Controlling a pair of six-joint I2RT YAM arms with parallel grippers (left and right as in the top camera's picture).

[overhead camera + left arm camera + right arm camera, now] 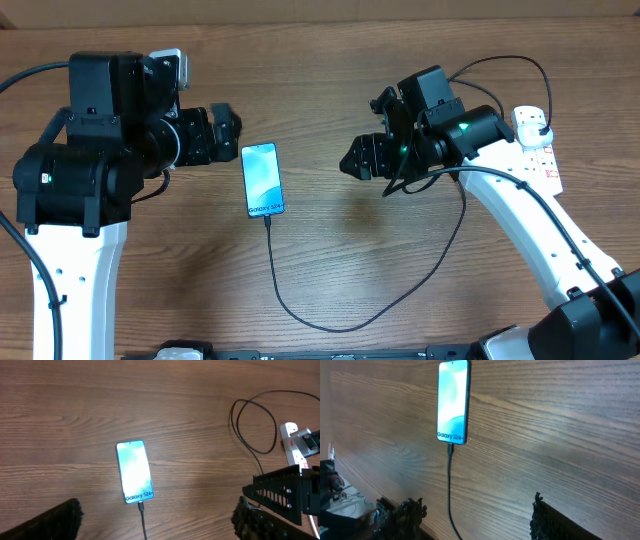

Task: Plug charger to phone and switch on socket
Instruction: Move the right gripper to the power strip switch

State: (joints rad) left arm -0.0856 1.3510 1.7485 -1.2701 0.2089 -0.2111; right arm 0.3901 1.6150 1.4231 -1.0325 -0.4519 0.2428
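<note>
Hidden bits first: in the overhead view your right arm covers a small part of the socket (541,150), out at 2 o'clock on the table (330,60). Its white far end and a strip with red markings show. Whether its switch is on, can't tell. Something sits in the end outlet, too small to identify. The left wrist view cuts the socket off at the frame's 3 o'clock edge, half behind the black gripper frame.

The charger (300,310) cable can be followed from the phone's 6 o'clock end, down in a loop towards 6 o'clock, then up to 3 o'clock, where it goes behind the right arm. Its far end past that can't be traced.

The phone (262,180) lies flat, face up, just to the 9 o'clock side of centre. Screen lit blue-white, "Galaxy S24" readable near the bottom edge, dark edges. The black connector tip (267,218) is seated in its bottom port; both wrist views show it.

Left gripper (230,135): at the phone's 10 o'clock, close but not touching, jaws spread wide, nothing between them.

Right gripper (350,162): at the phone's 3 o'clock, well apart, jaws parted, holding nothing.
</note>
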